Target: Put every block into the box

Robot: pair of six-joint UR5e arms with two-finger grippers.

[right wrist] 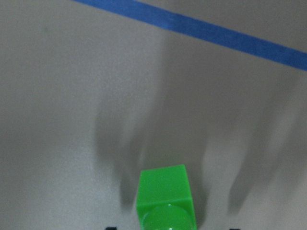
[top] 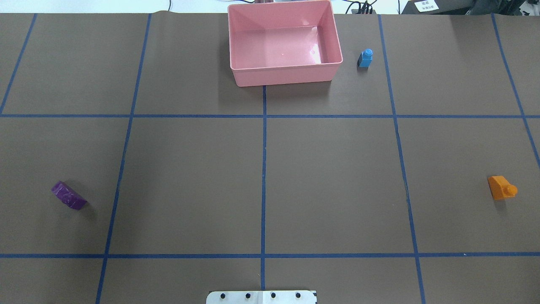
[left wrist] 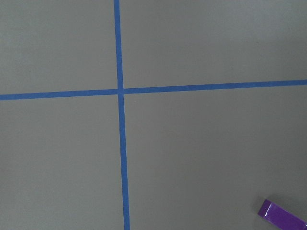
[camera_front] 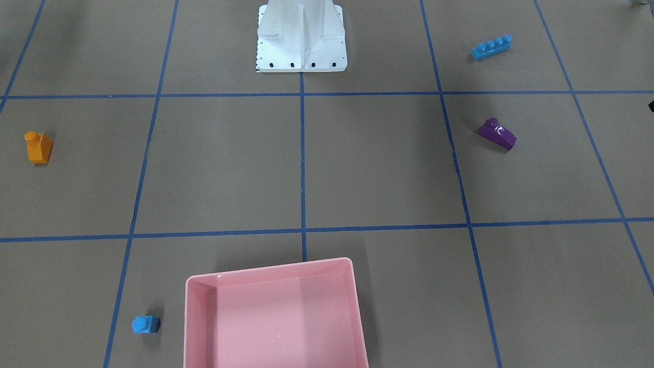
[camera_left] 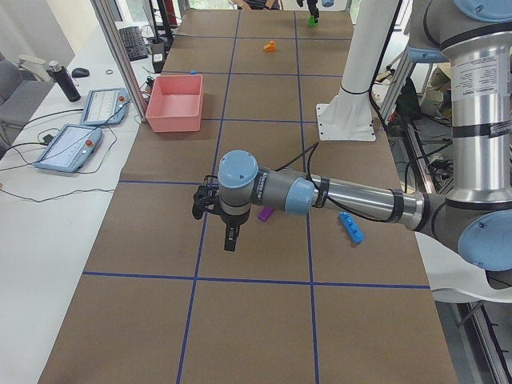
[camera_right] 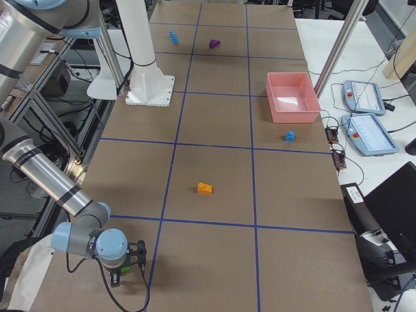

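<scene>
The purple brick (camera_front: 496, 134) and pink tray (camera_front: 281, 275) look glossy plastic; the table (camera_front: 383, 163) matt.

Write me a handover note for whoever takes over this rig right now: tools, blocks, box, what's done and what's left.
Left tool: hangs near the purple block; open or shut cannot be told.
Right tool: low beside the green block, far out on the robot's right; open.
Box: empty, at the edge far from the robot.
Small blue block: beside the box, on the robot's right.
Orange block: farther right.
Long blue block: on the robot's left, nearer the robot than the purple one.
Done: nothing boxed.
Left: all five blocks.
</scene>
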